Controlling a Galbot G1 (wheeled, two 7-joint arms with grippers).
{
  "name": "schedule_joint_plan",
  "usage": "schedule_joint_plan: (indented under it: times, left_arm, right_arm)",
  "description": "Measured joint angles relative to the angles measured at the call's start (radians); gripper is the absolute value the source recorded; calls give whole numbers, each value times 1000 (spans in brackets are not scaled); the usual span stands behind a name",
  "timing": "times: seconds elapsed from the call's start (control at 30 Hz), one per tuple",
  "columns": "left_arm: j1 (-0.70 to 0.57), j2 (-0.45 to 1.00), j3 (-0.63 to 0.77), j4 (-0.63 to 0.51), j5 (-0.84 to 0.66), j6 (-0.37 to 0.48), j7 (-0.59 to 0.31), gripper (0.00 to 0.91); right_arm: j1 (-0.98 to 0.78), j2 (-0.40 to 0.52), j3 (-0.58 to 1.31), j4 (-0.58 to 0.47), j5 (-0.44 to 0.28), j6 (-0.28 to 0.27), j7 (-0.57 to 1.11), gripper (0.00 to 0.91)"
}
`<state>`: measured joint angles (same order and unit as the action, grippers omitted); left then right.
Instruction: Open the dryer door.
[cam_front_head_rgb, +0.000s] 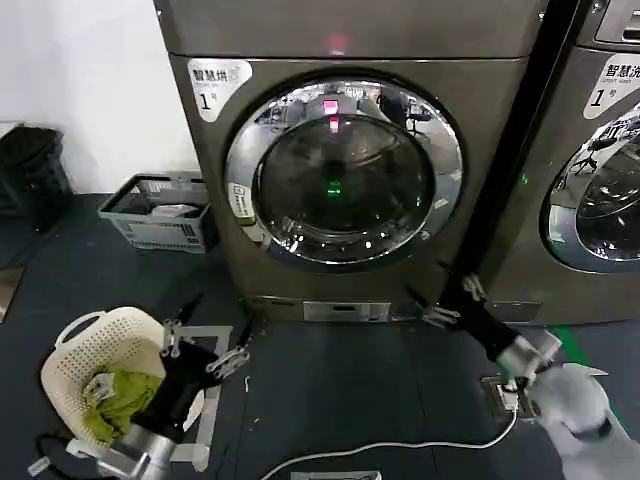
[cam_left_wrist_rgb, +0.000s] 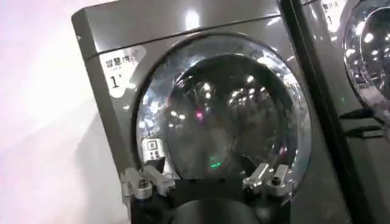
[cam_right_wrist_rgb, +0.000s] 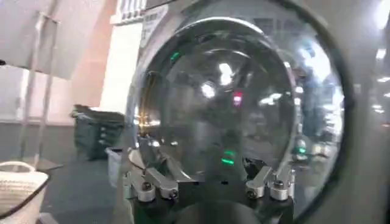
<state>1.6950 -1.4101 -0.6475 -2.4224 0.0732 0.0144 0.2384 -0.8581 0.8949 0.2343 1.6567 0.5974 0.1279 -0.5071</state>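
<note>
right claw (cam_front_head_rgb: 437, 303) and left claw (cam_front_head_rgb: 208, 348) both released, low before the closed dryer door (cam_front_head_rgb: 343, 172), floor between.

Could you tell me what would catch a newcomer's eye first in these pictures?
The large round dryer door with its shiny chrome ring around dark glass dominates the middle, shut on the bronze-grey front-loading dryer with a red light glowing above. Low before it, the left end effector hangs open beside a cream plastic laundry basket of green cloth, and the right end effector reaches open toward the door's lower right.
</note>
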Motion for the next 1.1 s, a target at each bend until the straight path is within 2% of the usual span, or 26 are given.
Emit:
schedule_joint_plan:
  times: [0.5,1.1]
  left_arm:
    - [14,-20,3,-16,12,-7,0,907]
    - [31,-26,0,-27,17,-15,0,907]
  right_arm:
    - [351,104,-311,-191,-2,-2,19,907]
    - [539,256,-462,-393,-12,12,9,907]
